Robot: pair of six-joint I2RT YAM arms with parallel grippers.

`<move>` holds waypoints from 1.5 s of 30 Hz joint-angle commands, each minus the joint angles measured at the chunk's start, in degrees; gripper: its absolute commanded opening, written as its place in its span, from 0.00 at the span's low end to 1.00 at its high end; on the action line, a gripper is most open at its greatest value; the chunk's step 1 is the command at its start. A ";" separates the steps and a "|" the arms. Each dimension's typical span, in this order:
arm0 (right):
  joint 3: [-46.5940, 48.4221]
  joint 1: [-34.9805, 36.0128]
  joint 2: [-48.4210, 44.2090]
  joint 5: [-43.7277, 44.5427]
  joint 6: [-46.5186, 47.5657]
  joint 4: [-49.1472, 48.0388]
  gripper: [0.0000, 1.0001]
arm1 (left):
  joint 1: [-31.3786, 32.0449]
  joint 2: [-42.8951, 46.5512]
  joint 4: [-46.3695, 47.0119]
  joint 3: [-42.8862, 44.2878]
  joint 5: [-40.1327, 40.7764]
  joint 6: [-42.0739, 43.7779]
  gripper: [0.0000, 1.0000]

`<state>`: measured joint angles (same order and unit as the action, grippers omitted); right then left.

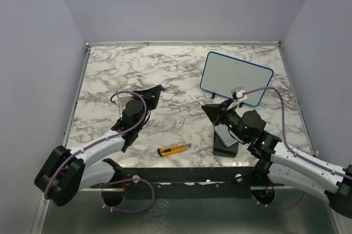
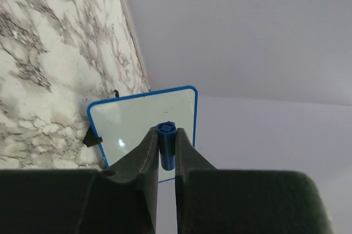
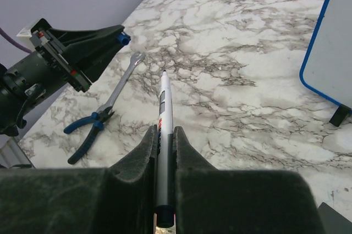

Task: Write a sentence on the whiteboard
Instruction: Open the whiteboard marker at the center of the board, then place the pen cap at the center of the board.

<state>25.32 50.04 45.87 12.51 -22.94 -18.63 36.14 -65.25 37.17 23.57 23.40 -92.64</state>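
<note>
The whiteboard (image 1: 236, 77), white with a thin blue frame and small black feet, stands tilted at the back right. It also shows in the left wrist view (image 2: 137, 121) and at the right edge of the right wrist view (image 3: 335, 47). No writing shows on its face. My left gripper (image 1: 157, 89) is shut on a blue marker cap (image 2: 166, 138), held above the table's middle-left. My right gripper (image 1: 207, 107) is shut on a white marker (image 3: 164, 107), uncapped tip pointing toward the left gripper (image 3: 93, 53), apart from the board.
A yellow utility knife (image 1: 175, 149) lies near the front edge. A small grey box (image 1: 226, 137) sits under my right arm. A wrench (image 3: 124, 77) and blue-handled pliers (image 3: 88, 132) lie on the marble below my left arm. Grey walls enclose the table.
</note>
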 commanded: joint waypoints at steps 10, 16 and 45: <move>3.90 -0.03 -7.54 10.02 4.29 13.14 0.00 | -5.91 8.85 -36.08 7.54 -11.80 31.80 0.00; 5.23 -0.08 -7.72 12.14 6.07 15.43 0.00 | -5.56 0.04 -49.46 15.84 -21.39 46.16 0.00; 2.85 -0.12 -7.01 10.48 1.75 15.55 0.00 | 11.18 -20.59 -51.66 19.45 -16.13 51.47 0.25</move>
<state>28.97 50.04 38.26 22.79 -20.05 -3.36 46.76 -84.51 -13.67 41.41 5.45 -42.76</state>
